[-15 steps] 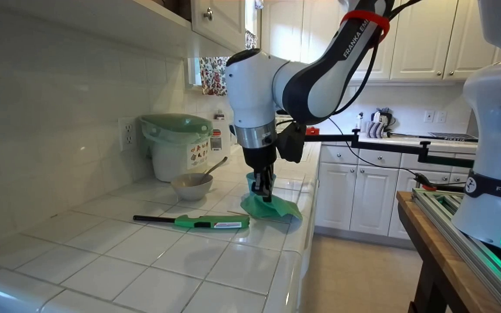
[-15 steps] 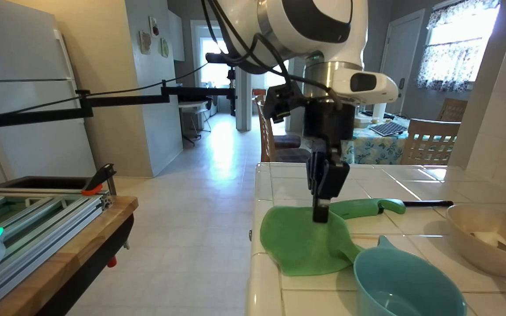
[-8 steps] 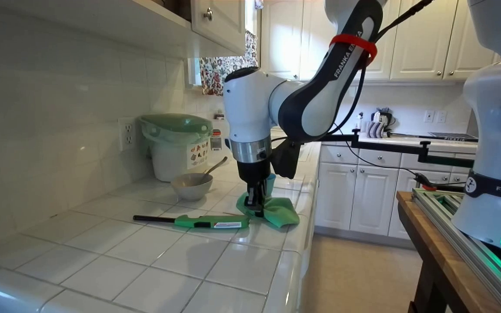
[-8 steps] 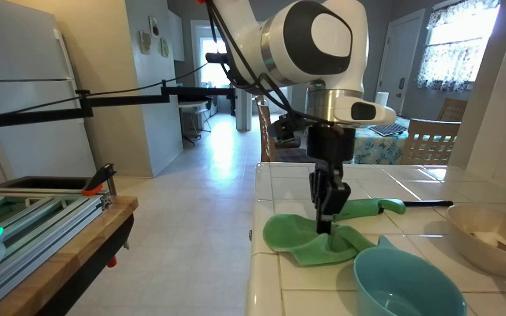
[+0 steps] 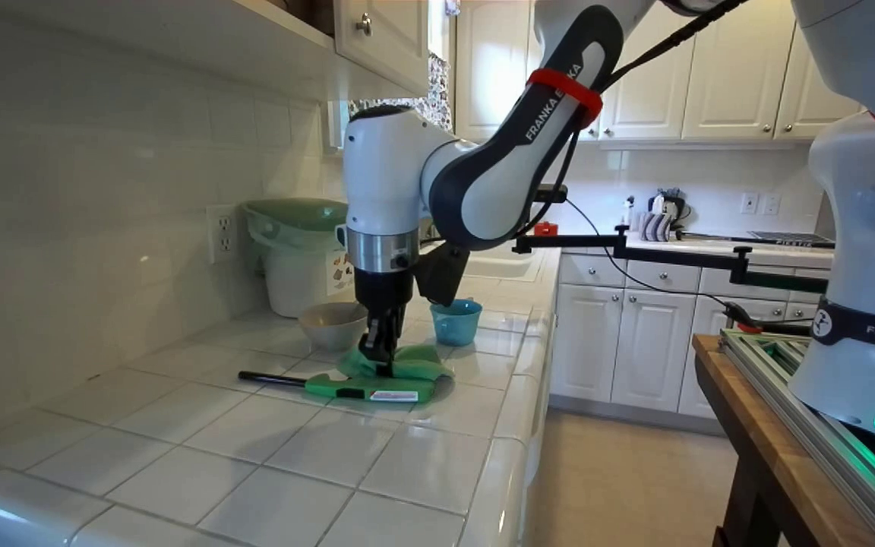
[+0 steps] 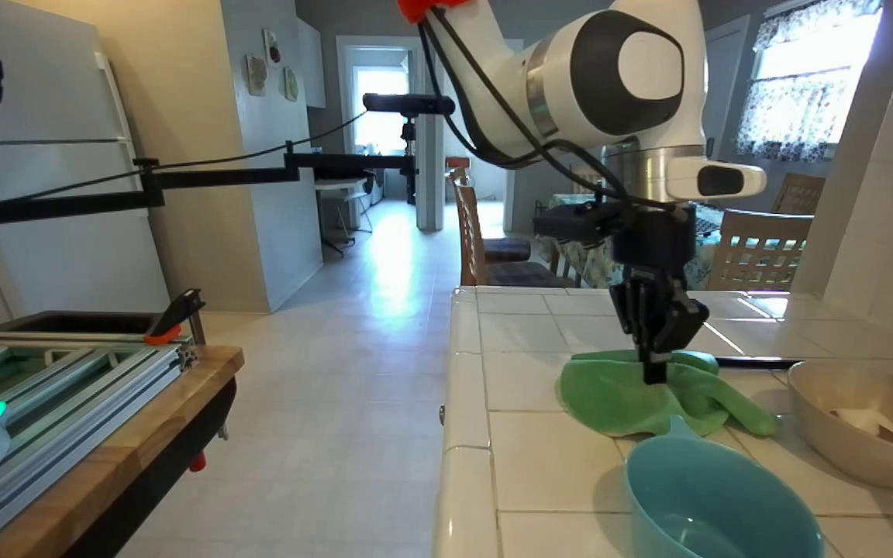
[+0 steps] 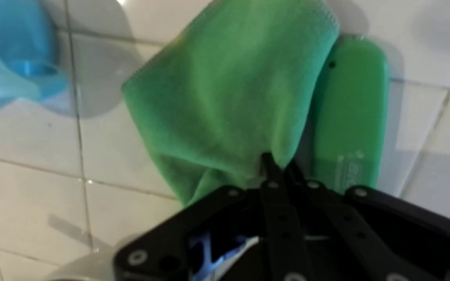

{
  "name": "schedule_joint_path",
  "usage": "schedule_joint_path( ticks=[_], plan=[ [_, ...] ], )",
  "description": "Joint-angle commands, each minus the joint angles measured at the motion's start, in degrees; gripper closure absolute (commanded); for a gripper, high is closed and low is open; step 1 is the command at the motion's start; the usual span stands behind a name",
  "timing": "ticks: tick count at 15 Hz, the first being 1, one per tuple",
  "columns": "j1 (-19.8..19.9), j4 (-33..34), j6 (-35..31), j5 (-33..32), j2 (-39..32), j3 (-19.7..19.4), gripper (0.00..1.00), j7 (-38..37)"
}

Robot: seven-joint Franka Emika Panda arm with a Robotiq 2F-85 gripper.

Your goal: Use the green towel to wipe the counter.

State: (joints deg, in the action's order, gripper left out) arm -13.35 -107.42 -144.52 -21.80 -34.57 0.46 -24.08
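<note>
On the white-tiled table [image 5: 259, 494], in an exterior view: green towel [image 5: 421, 363] gathered at the fingers [image 5: 384, 368], just behind the green lighter [image 5: 331, 386]. Pickup looks done; with the cloth down at table level, I judge the wiping under way, not finished. Wiped parts cannot be told from unwiped.

In an exterior view: blue cup [image 6: 722, 480] and tan bowl [image 6: 834, 446] also stand on the table, the towel beyond the cup, one tail of it pointing toward the bowl. Fingers reach down into the cloth. Underside hidden, so how firmly it bears on the surface is hard to say.

Wrist view: fingers pinching a fold of the towel, most of it fanned out loose ahead of them. Lighter lies right alongside its edge. Left to do, as I read it: more strokes over the table, working around lighter, cup and bowl, then letting the towel go.
</note>
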Motion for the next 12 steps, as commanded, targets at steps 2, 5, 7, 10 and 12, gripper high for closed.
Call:
schedule_joint_path(
  ticks=[2,5,7,10,12],
  plan=[
    [0.0,7.1,-0.2,4.1,-4.5,-0.1,0.99,6.5],
    [0.3,5.3,-0.6,5.3,-3.7,-0.7,0.99,6.7],
    [0.3,3.2,-0.6,5.6,-2.5,-1.5,0.99,6.2],
    [0.5,0.2,-0.9,5.4,-0.3,-2.9,0.99,5.3],
    [0.8,-1.3,-0.9,5.3,0.7,-3.7,0.99,5.2]
  ],
)
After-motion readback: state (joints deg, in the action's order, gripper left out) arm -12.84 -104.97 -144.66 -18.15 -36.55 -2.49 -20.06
